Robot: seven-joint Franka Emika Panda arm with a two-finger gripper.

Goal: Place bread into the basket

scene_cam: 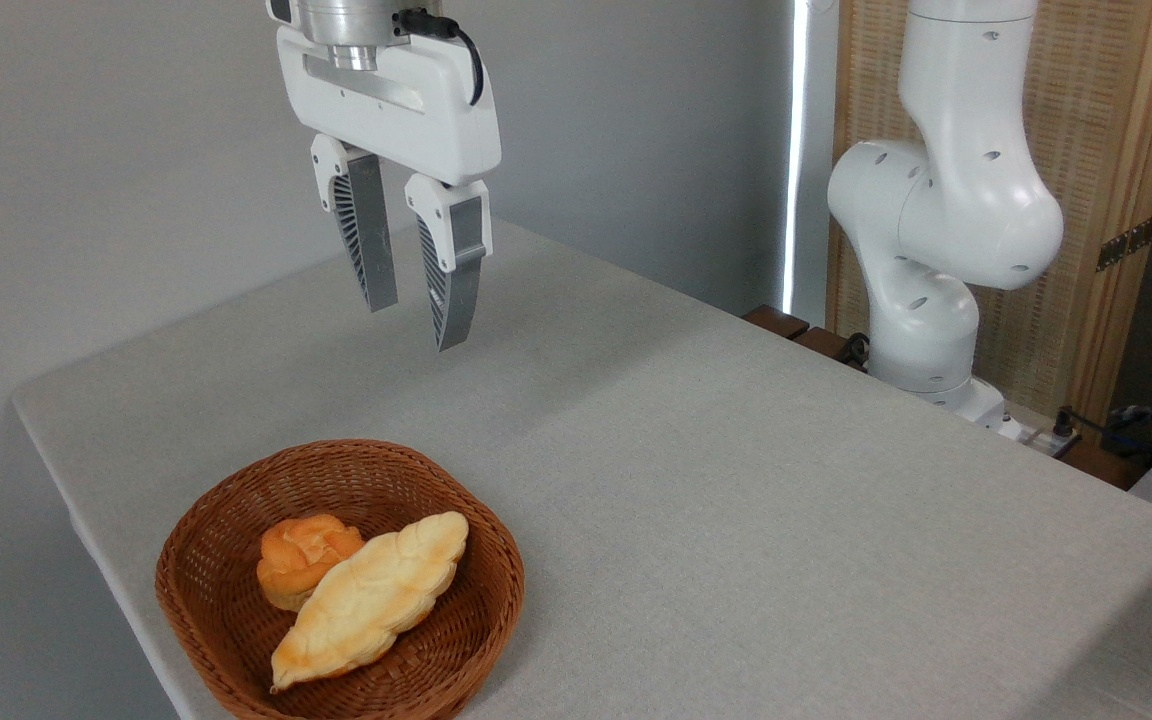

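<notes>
Grey cloth: covers the tabletop [696,470], bare across its middle and right side
End effector [420,325]: hangs high over the far-left part of the tabletop, its two ribbed grey fingers [373,235] pointing down with a wide gap between them, nothing held
Room under the end effector: bare cloth directly beneath the fingertips, well clear of the surface
Basket [226,535]: brown wicker, well below the end effector and toward the camera, just left of its line
Basket edge: the braided rim sits close to the tabletop's left edge and near its front corner; the nearest part of the rim is cut by the bottom of the view
Bread [373,597]: long pale golden loaf lying inside the basket, slanting from lower left to upper right, its browned tip low near the front rim
Bun [301,558]: small round orange one, also inside the basket, touching the bread on its left side
Tabletop far edge: runs behind the end effector along the grey wall
Arm base [921,300]: white, standing at the far right edge, well apart from the end effector
Counts: one basket, one bread, one bun, one end effector with two fingers
</notes>
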